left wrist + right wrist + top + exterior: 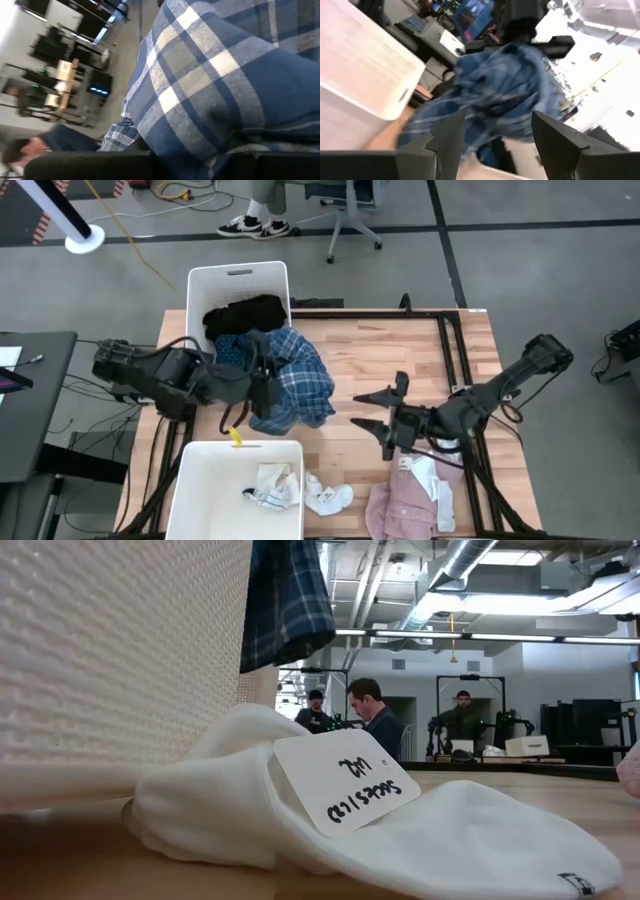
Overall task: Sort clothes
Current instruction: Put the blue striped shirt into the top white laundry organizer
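Observation:
The blue plaid shirt [298,380] hangs bunched from my left gripper [262,390], by the far white bin [240,280]. It also shows in the low view [285,600], clear of the table there. That bin holds a black top [245,313] and a navy dotted shirt [230,350]. My right gripper [362,410] is open and empty over the table's middle, its fingers [447,140] pointing toward the plaid shirt [495,100]. A pink shirt [405,500] lies at the near right. White socks [328,498] lie on the table beside it, and more [275,485] lie in the near bin. My left gripper is shut on a bunched upper part of the plaid shirt [520,52], several layers, coming from the table's left. The cloth [210,90] covers the fingers in the left wrist view. The shirt hangs slack below the gripper.
The near white bin [200,500] stands at the table's near left; its wall [120,640] fills the left of the low view. A labelled white sock [400,830] lies in front of that camera. A black frame [450,350] crosses the table's right side. People show in the room beyond.

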You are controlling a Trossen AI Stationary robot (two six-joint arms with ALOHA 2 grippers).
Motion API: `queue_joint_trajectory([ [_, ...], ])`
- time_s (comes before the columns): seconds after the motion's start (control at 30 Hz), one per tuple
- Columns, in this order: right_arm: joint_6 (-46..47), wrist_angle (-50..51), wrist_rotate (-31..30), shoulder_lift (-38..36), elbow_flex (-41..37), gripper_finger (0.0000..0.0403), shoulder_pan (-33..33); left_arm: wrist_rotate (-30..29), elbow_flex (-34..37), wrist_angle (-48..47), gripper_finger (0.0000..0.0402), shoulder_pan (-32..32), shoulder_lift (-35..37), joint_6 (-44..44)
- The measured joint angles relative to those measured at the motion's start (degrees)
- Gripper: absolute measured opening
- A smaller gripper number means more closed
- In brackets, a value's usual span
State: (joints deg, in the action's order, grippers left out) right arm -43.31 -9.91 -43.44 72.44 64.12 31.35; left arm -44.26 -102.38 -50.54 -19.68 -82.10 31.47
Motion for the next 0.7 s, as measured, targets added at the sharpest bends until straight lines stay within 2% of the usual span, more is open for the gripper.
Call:
queue_joint_trajectory([
  [0.1,-3.17,0.17,0.58,0.01,1.68,0.0243,-0.92,3.72,-0.16,-1.29,0.0038,1.75,0.0,-1.88],
  [0.2,-5.95,0.09,4.0,1.29,3.44,0.0243,-2.45,5.96,-0.16,-1.65,0.0038,3.56,-0.15,-2.63],
  [0.43,-12.26,1.82,5.81,9.54,9.57,0.0244,-4.96,11.42,-0.16,-1.84,0.0038,7.84,-0.66,-3.69],
  [0.7,-22.52,4.07,-0.84,16.5,17.43,0.0253,-5.56,15.96,-0.16,-6.6,0.0038,10.76,-0.77,-7.31],
])
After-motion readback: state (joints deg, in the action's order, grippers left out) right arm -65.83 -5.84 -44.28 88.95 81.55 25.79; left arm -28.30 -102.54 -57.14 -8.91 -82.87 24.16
